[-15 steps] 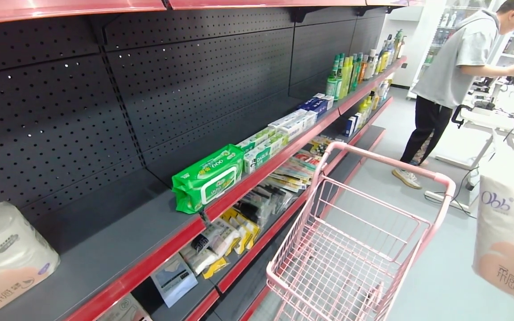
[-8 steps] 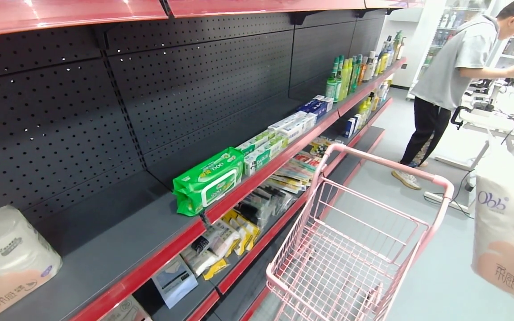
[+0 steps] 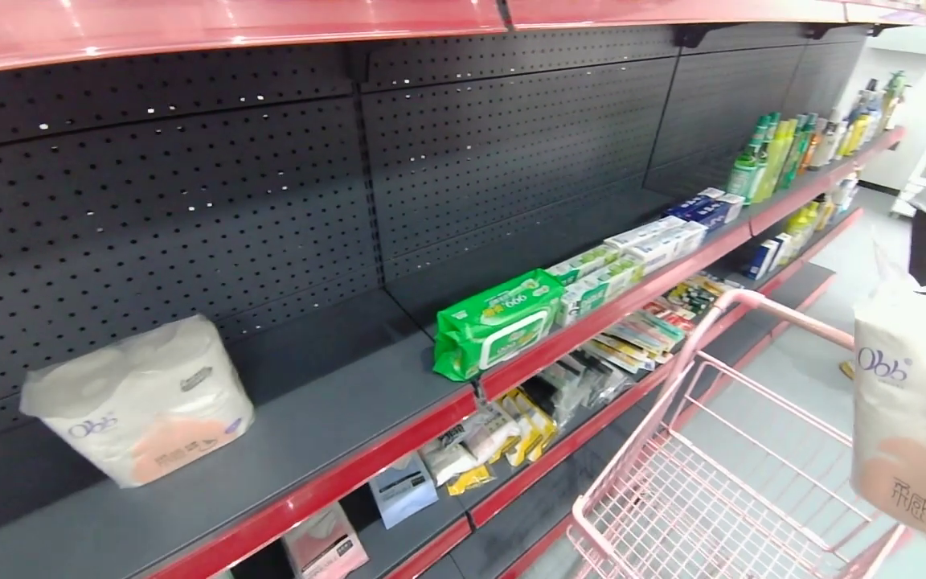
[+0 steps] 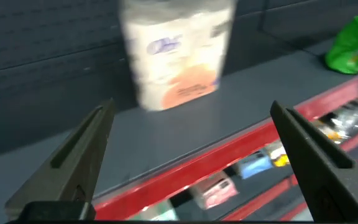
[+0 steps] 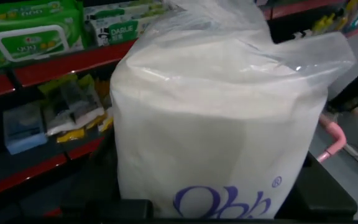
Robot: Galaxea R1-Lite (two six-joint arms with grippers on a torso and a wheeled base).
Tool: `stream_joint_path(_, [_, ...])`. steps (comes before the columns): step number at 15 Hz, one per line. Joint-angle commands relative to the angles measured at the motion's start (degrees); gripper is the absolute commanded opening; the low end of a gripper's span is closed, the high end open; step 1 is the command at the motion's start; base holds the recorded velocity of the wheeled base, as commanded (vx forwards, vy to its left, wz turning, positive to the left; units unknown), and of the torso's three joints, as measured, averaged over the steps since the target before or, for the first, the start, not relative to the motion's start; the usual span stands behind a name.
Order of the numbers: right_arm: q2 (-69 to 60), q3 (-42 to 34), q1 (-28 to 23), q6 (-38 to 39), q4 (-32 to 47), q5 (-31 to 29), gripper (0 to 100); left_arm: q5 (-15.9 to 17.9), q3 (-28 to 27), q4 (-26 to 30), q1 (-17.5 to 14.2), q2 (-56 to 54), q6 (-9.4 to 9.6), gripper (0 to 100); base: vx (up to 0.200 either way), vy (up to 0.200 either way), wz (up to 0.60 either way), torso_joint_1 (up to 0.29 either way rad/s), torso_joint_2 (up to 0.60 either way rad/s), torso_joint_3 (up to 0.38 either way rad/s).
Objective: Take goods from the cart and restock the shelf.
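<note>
Head view: right end effector (image 5: 213, 208) is clamped on the tissue pack (image 3: 909, 434), held upright over the cart (image 3: 752, 301). Bare shelf (image 3: 334, 402) between the shelved pack (image 3: 141, 402) and green wipes (image 3: 499, 326) lies forward-left. Left end effector (image 4: 191, 180) gapes wide, empty, nearer the shelf.

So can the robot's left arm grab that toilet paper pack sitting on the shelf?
Probably yes. The left gripper is open and faces the toilet paper pack, with just bare shelf between them and nothing in the way.
</note>
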State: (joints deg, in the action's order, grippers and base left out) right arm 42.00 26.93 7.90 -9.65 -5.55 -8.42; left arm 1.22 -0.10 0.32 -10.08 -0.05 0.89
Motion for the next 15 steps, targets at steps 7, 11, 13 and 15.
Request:
stream_joint_path(7, [-1.57,0.05,0.01,-1.68,-0.08,-0.01,0,0.01,0.01,-0.05,-0.03,0.05,-0.1,100,0.0,0.0,0.6,0.002,0.0,0.002])
stream_joint_path(11, [-2.01,0.05,0.01,-1.77,0.01,-0.01,0,0.1,0.01,-0.05,-0.03,0.05,-0.01,100,0.0,0.0,0.6,0.001,0.0,0.002])
stream_joint_path(13, [-3.59,-0.39,-0.08,-2.91,0.36,-0.1,0,0.1,0.01,-0.05,-0.03,0.05,-0.01,100,0.0,0.0,0.6,0.002,0.01,0.002])
stream_joint_path(15, [-5.87,-1.53,-0.08,-3.35,0.54,-0.19,0,0.1,0.01,0.03,-0.03,0.05,-0.1,100,0.0,0.0,0.0,0.0,0.0,0.0])
